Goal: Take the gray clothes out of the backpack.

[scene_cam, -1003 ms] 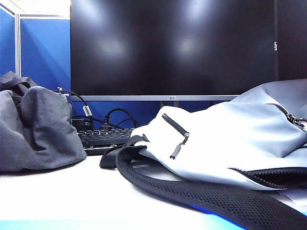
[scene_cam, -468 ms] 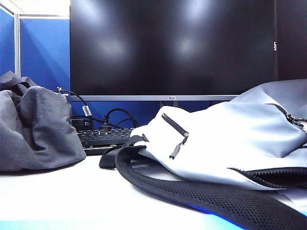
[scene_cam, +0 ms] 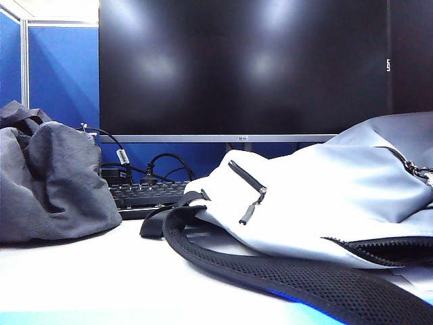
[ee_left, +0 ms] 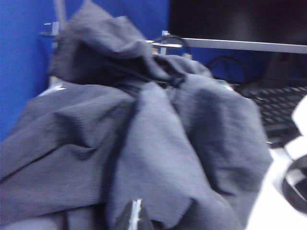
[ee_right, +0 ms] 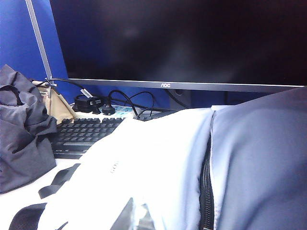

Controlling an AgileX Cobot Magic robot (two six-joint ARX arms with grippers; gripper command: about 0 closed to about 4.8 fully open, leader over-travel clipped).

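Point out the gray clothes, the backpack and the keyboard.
gray clothes (scene_cam: 57,179): exterior view, on the folded front of the bundle.
backpack (scene_cam: 325,196): exterior view, on its pale side panel.
keyboard (ee_right: 84,134): right wrist view, on the keys in the middle.

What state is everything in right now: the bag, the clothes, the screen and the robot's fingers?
gray clothes: out of the bag, heaped on the table.
backpack: lying flat, main zipper open.
monitor: dark.
left gripper: fingers shut, empty.
right gripper: fingers shut, empty.
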